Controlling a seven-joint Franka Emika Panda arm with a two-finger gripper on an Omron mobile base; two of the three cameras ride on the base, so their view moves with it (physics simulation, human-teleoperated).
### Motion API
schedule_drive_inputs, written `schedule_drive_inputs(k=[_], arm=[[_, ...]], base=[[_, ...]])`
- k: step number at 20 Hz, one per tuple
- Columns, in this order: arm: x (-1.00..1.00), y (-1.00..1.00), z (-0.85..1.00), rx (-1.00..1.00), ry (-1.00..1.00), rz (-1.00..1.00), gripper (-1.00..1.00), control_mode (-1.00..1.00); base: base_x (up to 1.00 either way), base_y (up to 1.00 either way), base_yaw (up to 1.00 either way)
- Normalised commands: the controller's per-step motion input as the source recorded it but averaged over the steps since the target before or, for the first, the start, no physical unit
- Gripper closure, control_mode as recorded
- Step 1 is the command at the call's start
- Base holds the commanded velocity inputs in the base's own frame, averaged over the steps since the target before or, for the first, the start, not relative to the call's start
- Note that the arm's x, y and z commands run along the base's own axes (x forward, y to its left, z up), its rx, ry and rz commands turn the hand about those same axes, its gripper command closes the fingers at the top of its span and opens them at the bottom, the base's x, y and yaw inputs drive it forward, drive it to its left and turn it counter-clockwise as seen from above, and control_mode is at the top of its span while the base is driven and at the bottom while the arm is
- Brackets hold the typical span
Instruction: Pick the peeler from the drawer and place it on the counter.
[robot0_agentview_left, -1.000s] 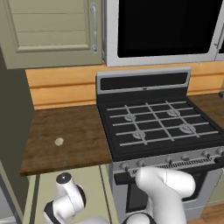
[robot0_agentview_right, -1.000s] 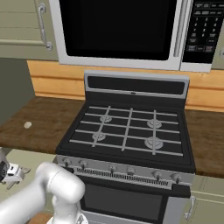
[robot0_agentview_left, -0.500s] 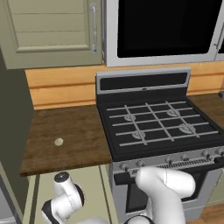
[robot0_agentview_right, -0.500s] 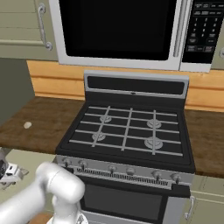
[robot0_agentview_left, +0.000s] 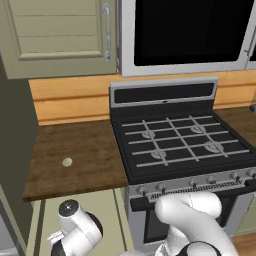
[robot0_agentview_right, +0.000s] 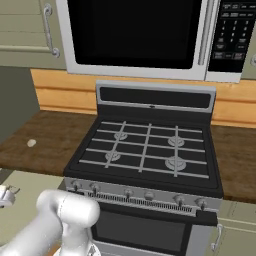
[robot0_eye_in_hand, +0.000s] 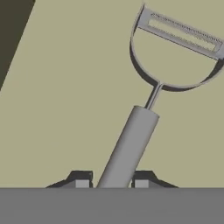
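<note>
Peeler (robot0_eye_in_hand: 131, 144) lifted off drawer (robot0_eye_in_hand: 65, 87) floor; gripper (robot0_eye_in_hand: 111, 181) tips flank handle base, jaws look clamped on it; judged light, stiff, slick metal; handle best hold.

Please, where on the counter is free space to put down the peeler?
The counter left of the stove is mostly bare wood; a small beige disc lies near its left front. The stove grates are bare. The peeler lies between the fingers.

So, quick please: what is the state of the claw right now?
Claw: closed on the handle of the peeler, lifting it out of the drawer; a firm hold cannot be told.
</note>
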Motion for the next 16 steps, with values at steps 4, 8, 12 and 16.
schedule_drive_inputs(k=[4, 8, 12, 16], arm=[[-0.19, -0.02, 1.0, 0.0, -0.04, 0.0, 1.0, -1.0], [-0.01, -0.14, 1.0, 0.0, -0.06, -0.02, 1.0, -1.0], [0.1, -0.38, 1.0, 0.0, -0.08, -0.08, 1.0, -1.0], [0.31, -0.46, 0.97, 0.0, -0.03, -0.1, 1.0, -1.0]], base=[[0.0, 0.0, 0.0], [0.0, 0.0, 0.0], [0.0, 0.0, 0.0], [0.0, 0.0, 0.0]])
